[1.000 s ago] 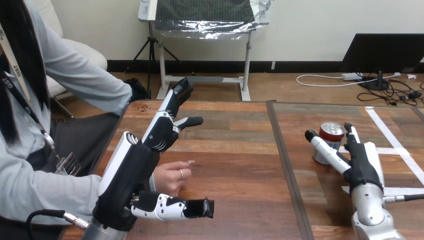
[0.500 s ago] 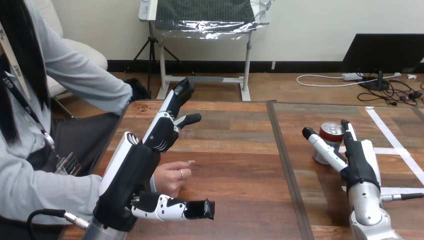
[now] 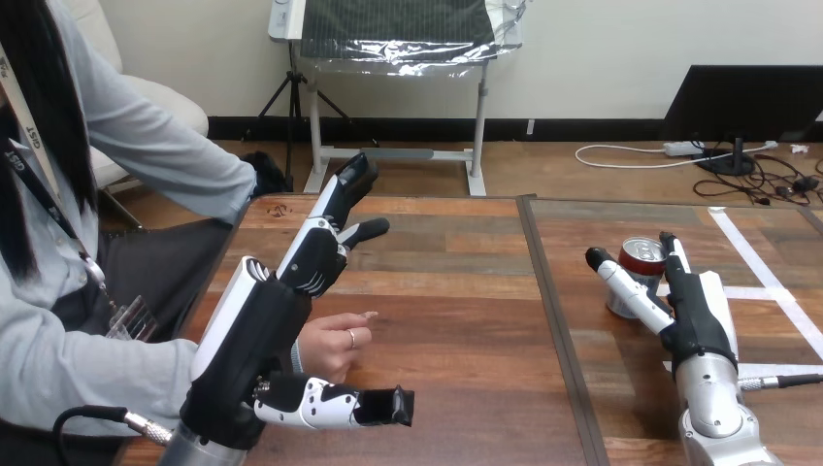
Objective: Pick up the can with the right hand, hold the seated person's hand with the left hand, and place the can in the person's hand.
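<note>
Spread over the wooden table [image 3: 466, 291], two reaches at once. Nearest and biggest, the left hand [image 3: 247, 340]: splayed wide, fingers straight and pointing away, thumb low and aimed across, clamped on nothing. Probably best to settle the palm in first, then close softly and without squeezing.

Over on the other side, the right hand [image 3: 701, 316]: also apart, fingers straight, thumb angled off toward the inner side, gripping nothing. Looks like the approach for the pickup, not yet a grasp. Advisable to slide forward and bring the palm in close before curling, to keep the wrist level, and to close thumb and fingers together, so as to avoid tipping or shoving.

On the table, behind the left hand in view: the person's hand [image 3: 330, 345], loosely curled; cannot tell whether touching.

Upright in the fork between the right hand's thumb and fingers, out toward the fingertips and ahead of the palm: the can [image 3: 642, 258], standing on the table.
</note>
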Action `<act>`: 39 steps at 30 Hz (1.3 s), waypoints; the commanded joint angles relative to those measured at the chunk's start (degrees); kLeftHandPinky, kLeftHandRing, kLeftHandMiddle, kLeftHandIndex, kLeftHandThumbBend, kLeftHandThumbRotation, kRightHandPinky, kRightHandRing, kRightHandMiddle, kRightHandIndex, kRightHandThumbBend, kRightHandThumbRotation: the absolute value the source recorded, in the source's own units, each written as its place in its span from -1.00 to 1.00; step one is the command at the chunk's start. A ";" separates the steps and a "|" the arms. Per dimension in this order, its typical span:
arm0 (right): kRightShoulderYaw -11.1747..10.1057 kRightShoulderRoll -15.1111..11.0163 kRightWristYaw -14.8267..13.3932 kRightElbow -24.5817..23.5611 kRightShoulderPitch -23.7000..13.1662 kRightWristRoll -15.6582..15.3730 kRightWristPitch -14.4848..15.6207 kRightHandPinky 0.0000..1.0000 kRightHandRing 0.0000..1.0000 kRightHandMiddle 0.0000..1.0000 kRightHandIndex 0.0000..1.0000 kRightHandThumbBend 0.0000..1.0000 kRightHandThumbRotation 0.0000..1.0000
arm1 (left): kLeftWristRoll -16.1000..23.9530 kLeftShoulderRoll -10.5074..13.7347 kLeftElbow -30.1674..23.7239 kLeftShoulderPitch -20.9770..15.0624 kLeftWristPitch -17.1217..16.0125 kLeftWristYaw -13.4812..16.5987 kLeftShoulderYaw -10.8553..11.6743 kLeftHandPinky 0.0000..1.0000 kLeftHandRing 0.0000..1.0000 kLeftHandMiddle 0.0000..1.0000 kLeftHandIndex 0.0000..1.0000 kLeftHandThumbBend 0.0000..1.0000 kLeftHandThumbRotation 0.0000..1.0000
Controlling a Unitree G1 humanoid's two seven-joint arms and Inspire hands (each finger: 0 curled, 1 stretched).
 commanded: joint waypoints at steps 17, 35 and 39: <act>-0.01 -1.70 0.70 -2.32 -5.21 0.09 -1.11 0.97 1.00 1.00 1.00 1.00 0.49 | 0.31 0.05 0.45 -3.51 -1.02 0.41 2.00 0.78 1.00 1.00 1.00 1.00 -0.04; 0.22 -2.52 0.84 -1.60 -6.84 -0.47 0.68 0.98 1.00 1.00 1.00 1.00 0.42 | 0.23 -0.22 1.73 -3.96 -2.02 -0.23 2.37 0.65 1.00 1.00 1.00 1.00 -0.03; 0.26 -2.66 0.67 -1.46 -7.26 -0.63 1.33 0.93 1.00 1.00 1.00 1.00 0.40 | 0.18 -0.26 1.78 -3.93 -2.10 -0.25 2.37 0.65 1.00 1.00 1.00 1.00 -0.03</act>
